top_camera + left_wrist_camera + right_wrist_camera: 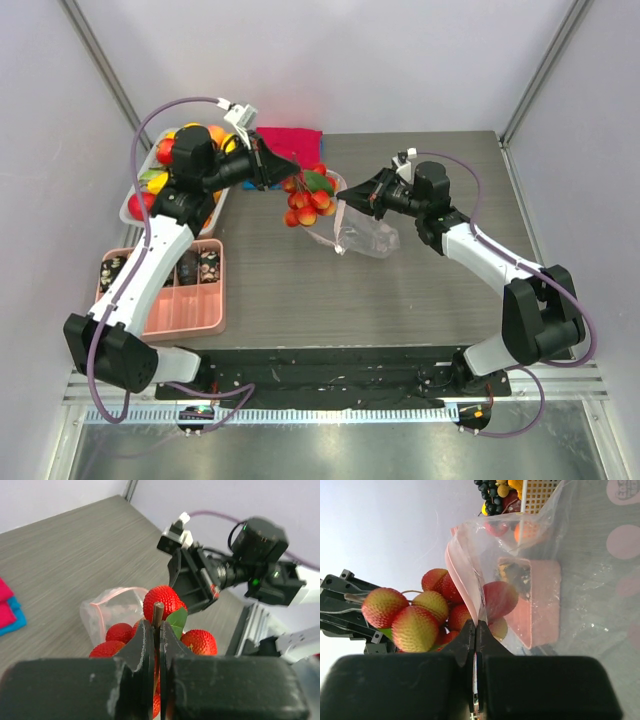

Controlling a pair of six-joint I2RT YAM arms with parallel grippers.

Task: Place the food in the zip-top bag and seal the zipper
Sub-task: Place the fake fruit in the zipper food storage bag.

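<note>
My left gripper [283, 170] is shut on the brown stem [158, 613] of a bunch of toy strawberries [308, 203], red and yellow with green leaves, and holds it in the air just left of the bag's mouth. The clear zip-top bag [368, 238] with pink dots lies mid-table, its mouth lifted. My right gripper [345, 197] is shut on the bag's mouth edge at the pale-pink zipper strip [460, 575]. In the right wrist view the strawberries [415, 625] hang right beside the strip, some seen through the bag [580, 580]. In the left wrist view the bag [107, 611] lies below the strawberries [162, 600].
A white basket [133, 205] with more toy fruit stands at the far left. A pink compartment tray [190, 305] lies in front of it. A red folded cloth [290, 140] lies at the back, also in the left wrist view [7, 611].
</note>
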